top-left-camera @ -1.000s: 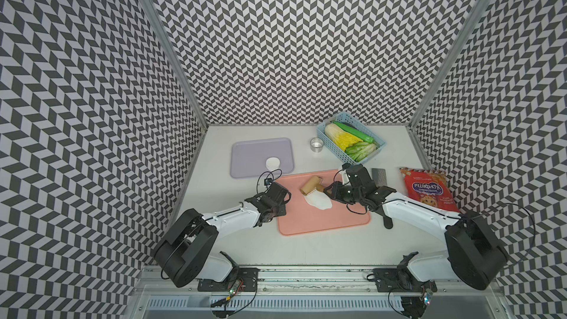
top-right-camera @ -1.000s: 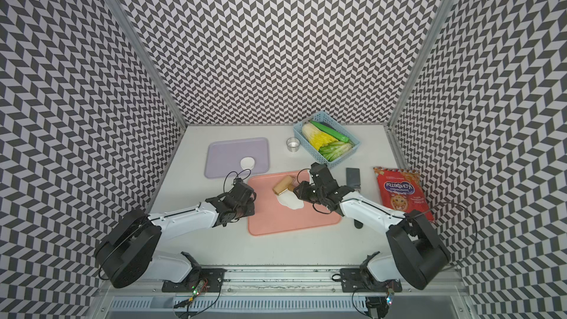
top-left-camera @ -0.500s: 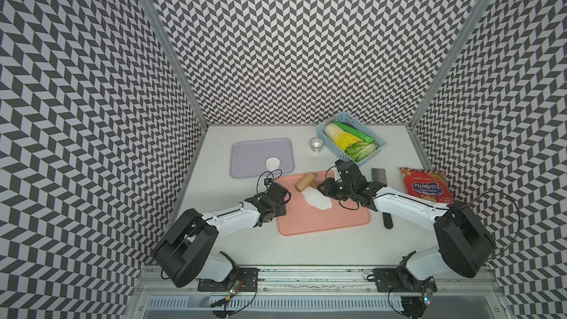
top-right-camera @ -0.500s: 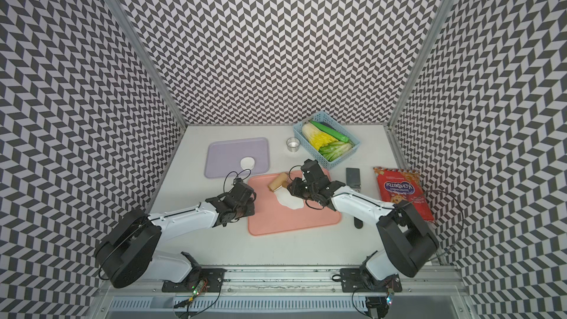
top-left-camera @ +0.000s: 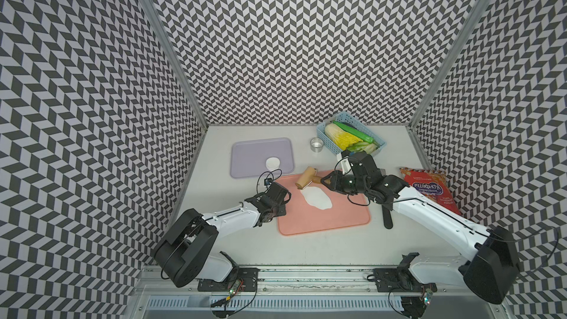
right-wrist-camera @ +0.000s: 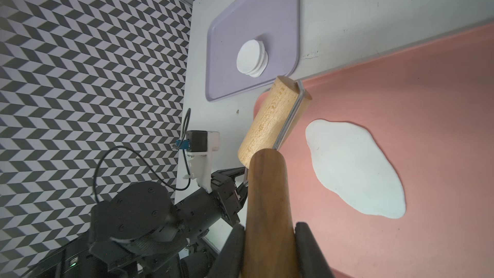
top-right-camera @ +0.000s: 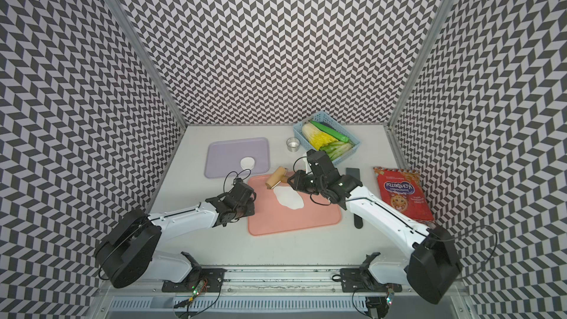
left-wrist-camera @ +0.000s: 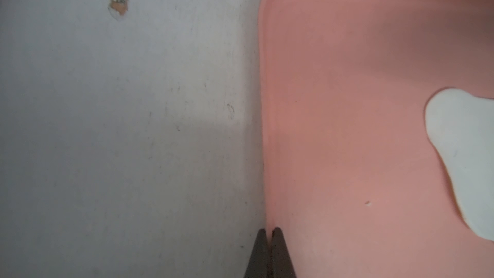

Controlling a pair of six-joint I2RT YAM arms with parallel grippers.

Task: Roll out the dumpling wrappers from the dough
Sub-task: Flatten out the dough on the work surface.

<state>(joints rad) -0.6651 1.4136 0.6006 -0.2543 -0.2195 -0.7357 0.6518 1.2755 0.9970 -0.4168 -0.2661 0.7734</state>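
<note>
Though only partly closed, grips with the right gripper (right-wrist-camera: 269,232) the dark wooden handle (right-wrist-camera: 267,196) of the rolling pin (top-left-camera: 306,177), a finger (right-wrist-camera: 307,242) pressed to each side of it. Carries the pale drum (right-wrist-camera: 270,119) ahead of that handle, across the far edge of the pink mat (right-wrist-camera: 427,89) near its far left corner. Sets the drum just beside the far end of the dough (right-wrist-camera: 355,167), a sliver of mat showing between them in the right wrist view; resting or lifted, cannot tell. Shows the dough as a flat white sheet with a blobby outline, lying long on the far left part of the mat. Further left, has the left gripper (left-wrist-camera: 270,232) low at the mat's left edge, jaws pressed together; whether nipping the rim, cannot tell. Beyond the mat, far left: lilac tray (top-left-camera: 251,154) with the dumpling wrappers (top-left-camera: 272,162) stacked in its near right part. Right of the tray, metal ring cup (top-left-camera: 316,144), then blue basket (top-left-camera: 329,142) of vegetables (top-left-camera: 346,138). Well right of the mat, red snack bag (top-left-camera: 429,190).
</note>
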